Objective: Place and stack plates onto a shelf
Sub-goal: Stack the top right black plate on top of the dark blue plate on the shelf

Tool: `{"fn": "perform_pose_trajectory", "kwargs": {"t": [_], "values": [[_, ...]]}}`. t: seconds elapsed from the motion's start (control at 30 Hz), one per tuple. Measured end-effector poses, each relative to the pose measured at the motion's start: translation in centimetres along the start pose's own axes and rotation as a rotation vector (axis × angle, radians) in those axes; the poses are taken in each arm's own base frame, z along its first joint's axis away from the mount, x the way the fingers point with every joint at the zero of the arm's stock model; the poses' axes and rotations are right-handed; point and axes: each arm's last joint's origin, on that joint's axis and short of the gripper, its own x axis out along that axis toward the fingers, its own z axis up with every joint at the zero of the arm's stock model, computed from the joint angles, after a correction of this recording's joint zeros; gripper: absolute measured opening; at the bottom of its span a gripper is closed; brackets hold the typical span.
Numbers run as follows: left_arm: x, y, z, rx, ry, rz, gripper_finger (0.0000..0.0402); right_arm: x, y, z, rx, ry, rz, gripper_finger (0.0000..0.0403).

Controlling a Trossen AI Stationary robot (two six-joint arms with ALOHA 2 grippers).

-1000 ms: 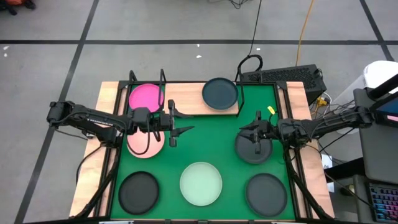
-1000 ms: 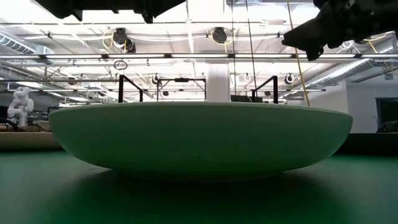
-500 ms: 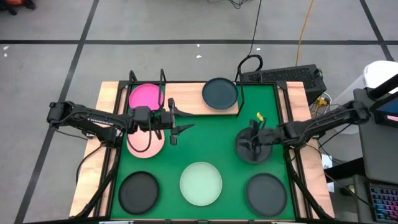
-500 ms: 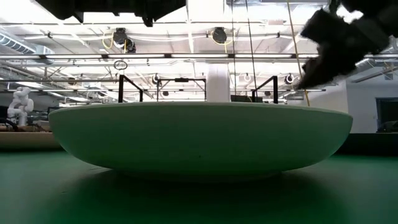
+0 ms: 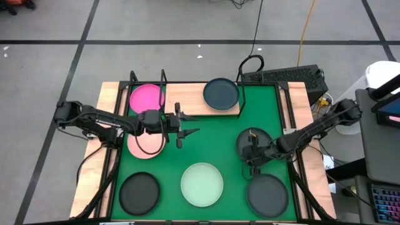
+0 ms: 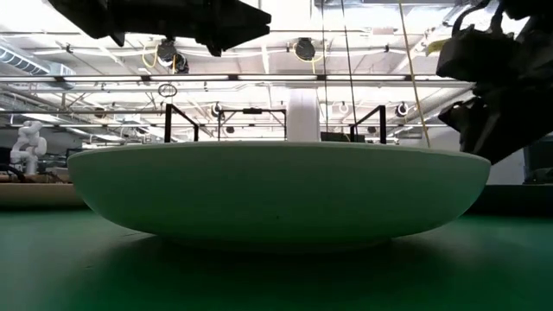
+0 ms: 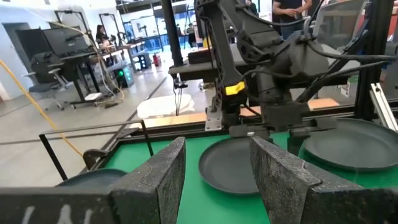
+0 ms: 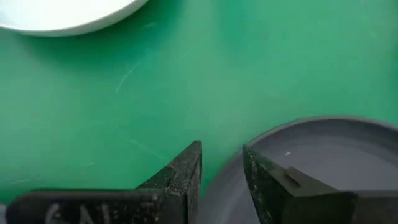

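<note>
The shelf point(image 5: 187, 100) at the far edge carries a dark plate point(image 5: 221, 93). A magenta plate, a pale pink plate point(image 5: 145, 145), a mint plate point(image 5: 201, 184) and three dark plates lie flat on the green mat. My right gripper point(image 8: 222, 158) is open and tipped down at the near-left rim of the right middle dark plate point(image 5: 245, 144). One finger stands over the plate's inside point(image 8: 323, 155), the other over the mat. My left gripper point(image 5: 187, 132) hovers open and level above the mat, right of the pink plate.
Dark plates lie near left point(image 5: 139, 192) and near right point(image 5: 267, 195). In the low view the mint plate point(image 6: 276, 190) fills the foreground. The shelf's black wire frame point(image 5: 164, 78) stands up at the far left. Bare mat point(image 5: 212, 137) lies between the arms.
My right gripper has swung toward the table's near edge and sunk, tipping steeply downward onto the dark plate's rim. My left gripper has drifted a little toward the right and slightly down. No plate has moved.
</note>
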Motion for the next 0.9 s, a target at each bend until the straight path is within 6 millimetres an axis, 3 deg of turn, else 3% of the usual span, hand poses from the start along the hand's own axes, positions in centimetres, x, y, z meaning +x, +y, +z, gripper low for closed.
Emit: {"fn": "perform_pose_trajectory", "kwargs": {"t": [0.57, 0.8, 0.9], "values": [[0.0, 0.0, 0.1, -0.016, -0.005, 0.0, 0.0184, 2.1, -0.2, -1.7, 0.073, 0.161, -0.128, 0.0093], [0.0, 0.0, 0.1, -0.019, -0.005, -0.001, 0.0184, 2.0, -0.2, -1.5, 0.073, 0.132, -0.145, 0.0016], [0.0, 0.0, 0.1, -0.021, -0.005, -0.001, 0.0184, 1.6, -0.3, -1.3, 0.079, 0.114, -0.135, 0.001]]}}
